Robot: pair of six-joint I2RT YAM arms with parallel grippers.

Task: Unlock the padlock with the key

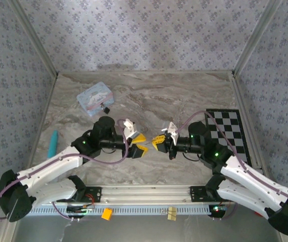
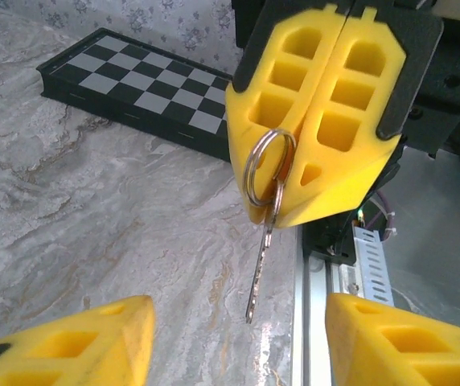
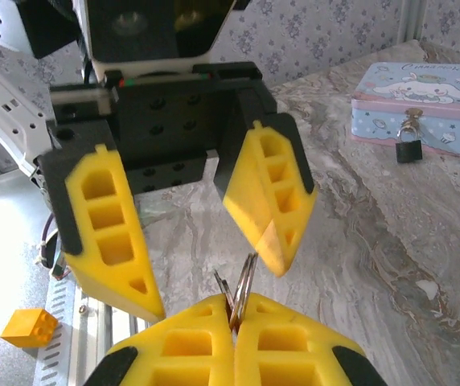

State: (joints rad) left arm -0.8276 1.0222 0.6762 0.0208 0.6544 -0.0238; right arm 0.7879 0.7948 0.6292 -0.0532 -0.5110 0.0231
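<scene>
The right claw (image 2: 282, 201) was shut tight on a round silver ring (image 2: 266, 165), and the thin dark-grey metal key (image 2: 260, 261) hung down from it above the grey marble table (image 2: 93, 217). The left claw (image 3: 214, 281) faced it with its yellow fingers (image 3: 109, 233) wide apart, holding nothing. The tiny black padlock (image 3: 408, 149) hung on the front of the light-blue tin box (image 3: 423, 92), well away from both claws.
</scene>
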